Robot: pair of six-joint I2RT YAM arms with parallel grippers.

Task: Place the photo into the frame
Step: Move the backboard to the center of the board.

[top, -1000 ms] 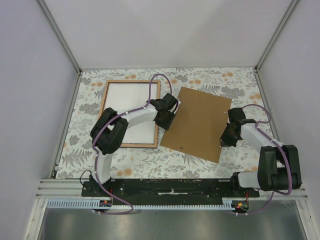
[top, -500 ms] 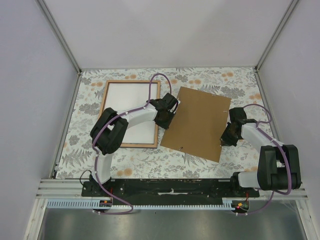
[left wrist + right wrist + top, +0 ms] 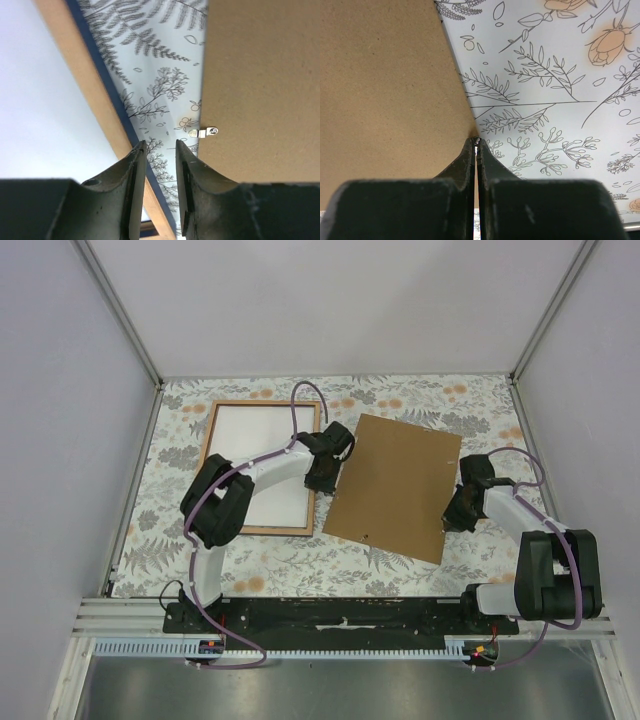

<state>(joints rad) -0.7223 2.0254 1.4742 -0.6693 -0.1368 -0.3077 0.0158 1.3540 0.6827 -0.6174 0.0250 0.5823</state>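
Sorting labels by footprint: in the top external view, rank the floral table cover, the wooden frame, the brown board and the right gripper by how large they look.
1. floral table cover, clearly largest.
2. frame and brown board: too alike to rank.
3. right gripper, smallest.

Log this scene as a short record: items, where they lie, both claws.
photo: white side up, inside the frame's rim
frame: lying flat, left of the board
backing board: flat, skewed, right of frame
left claw: open, above the cloth strip between frame and board
right claw: shut, tips at the board's right edge
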